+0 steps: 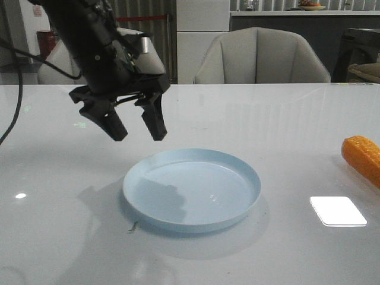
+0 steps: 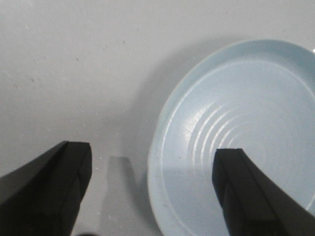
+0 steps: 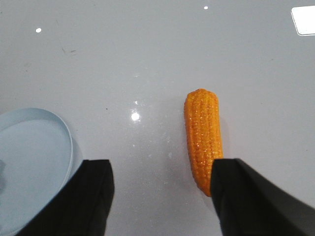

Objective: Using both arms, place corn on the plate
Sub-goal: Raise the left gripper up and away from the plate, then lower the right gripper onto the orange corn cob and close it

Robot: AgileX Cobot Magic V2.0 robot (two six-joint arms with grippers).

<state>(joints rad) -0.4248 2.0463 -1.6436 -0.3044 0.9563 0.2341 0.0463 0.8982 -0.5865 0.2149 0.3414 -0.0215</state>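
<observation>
The pale blue plate [image 1: 192, 189] lies in the middle of the white table, with nothing on it. My left gripper [image 1: 136, 127] hangs open and empty just above the plate's far left rim; in the left wrist view its gap [image 2: 152, 169] straddles the plate's edge [image 2: 157, 147]. The orange corn [image 1: 362, 157] lies on the table at the far right edge, cut off by the frame. In the right wrist view the corn [image 3: 203, 137] lies whole on the table, one end next to a finger of my open, empty right gripper [image 3: 162, 182]. The plate's rim [image 3: 64, 132] shows there too.
A bright rectangular light reflection [image 1: 337, 211] lies on the table right of the plate. Beige chairs [image 1: 261, 56] stand behind the table's far edge. A small dark speck [image 1: 133, 226] lies by the plate's front left rim.
</observation>
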